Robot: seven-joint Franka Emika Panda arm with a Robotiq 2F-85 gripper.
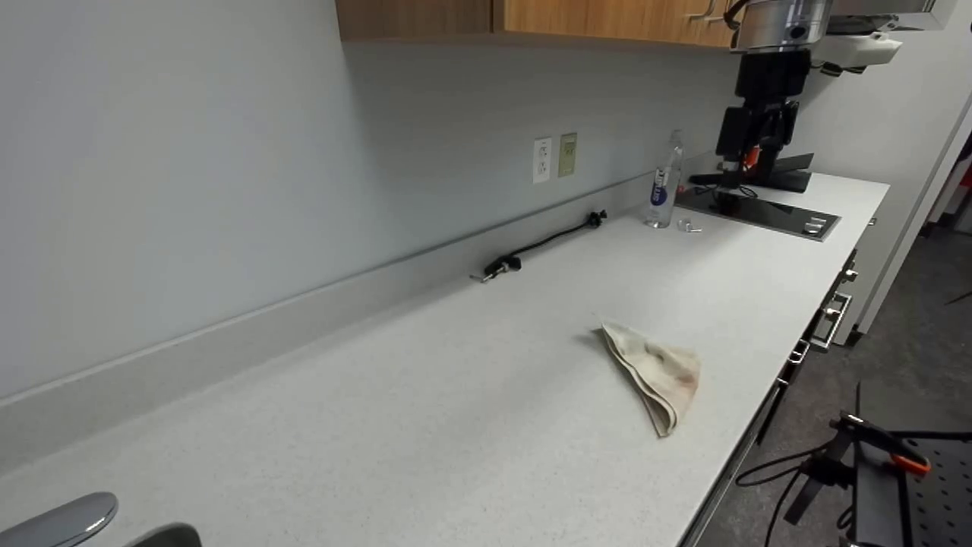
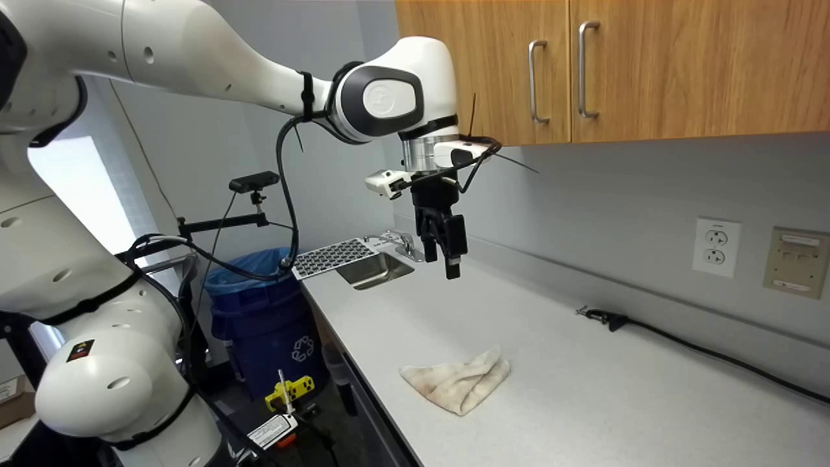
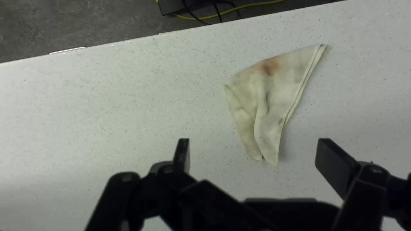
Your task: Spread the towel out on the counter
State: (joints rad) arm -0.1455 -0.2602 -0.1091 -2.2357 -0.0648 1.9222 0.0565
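The towel [image 3: 282, 93], likely light and limp, is best pinched by one layer of its hem [image 3: 305, 84] facing the sink [image 2: 375, 272]; the fingers [image 3: 334, 165] stand apart.

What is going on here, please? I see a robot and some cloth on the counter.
A robot arm holds its gripper above the counter. The gripper is open and empty, and it is not touching the towel. The towel lies on the counter, creased and folded over on itself in a rough triangle. The job is to spread it out, and that is not yet done.
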